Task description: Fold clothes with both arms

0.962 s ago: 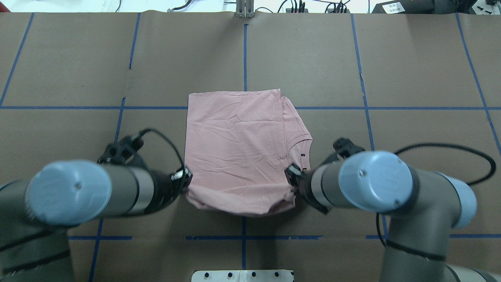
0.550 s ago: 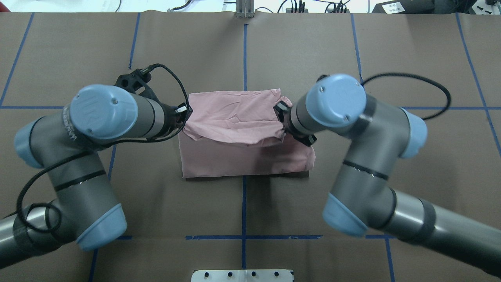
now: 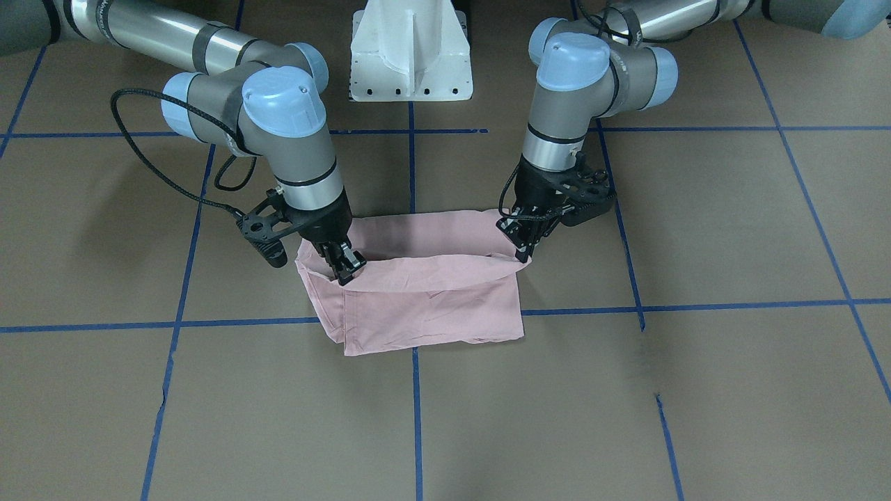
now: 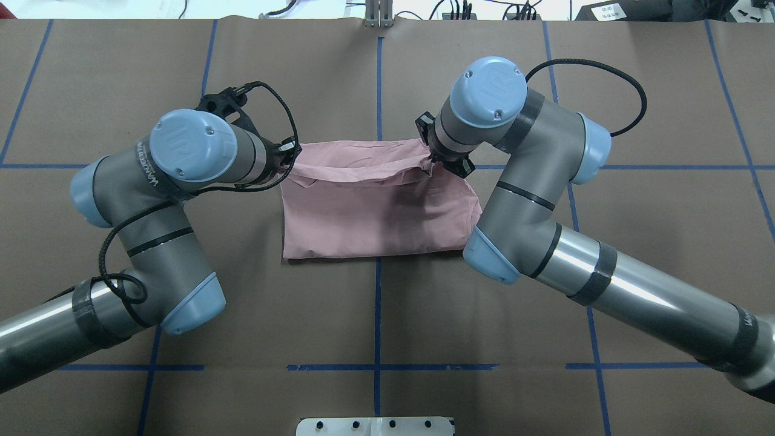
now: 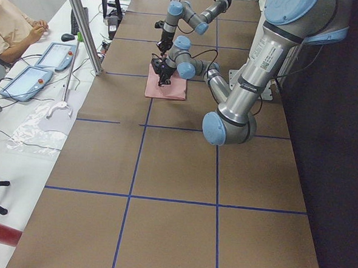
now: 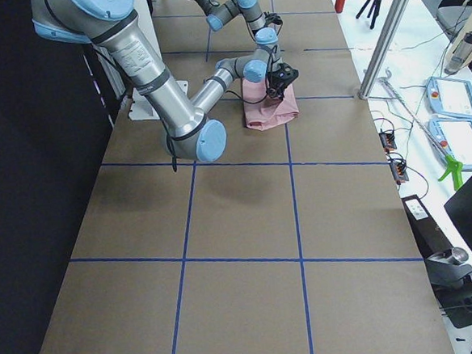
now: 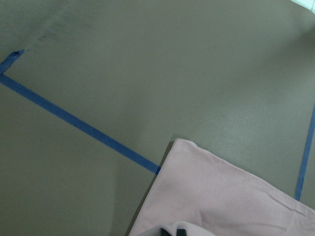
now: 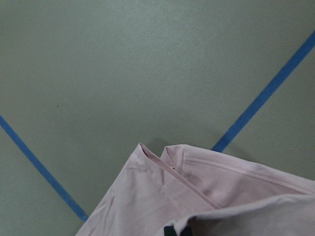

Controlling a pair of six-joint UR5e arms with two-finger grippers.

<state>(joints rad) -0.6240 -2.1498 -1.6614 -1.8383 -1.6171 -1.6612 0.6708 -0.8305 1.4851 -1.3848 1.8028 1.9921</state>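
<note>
The pale pink T-shirt (image 4: 375, 218) sat plain side up, doubled over itself, upper layer's corners pinched and held up by the left gripper (image 3: 523, 247) and right gripper (image 3: 345, 268), sagging between.

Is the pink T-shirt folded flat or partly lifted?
Partly lifted: the T-shirt is doubled over, upper layer held raised by left pincer and right pincer.

Corner of a pink T-shirt (image 7: 231, 196) lies flat on a brown table (image 7: 147, 73), covering part of a blue tape line (image 7: 74, 123).
</note>
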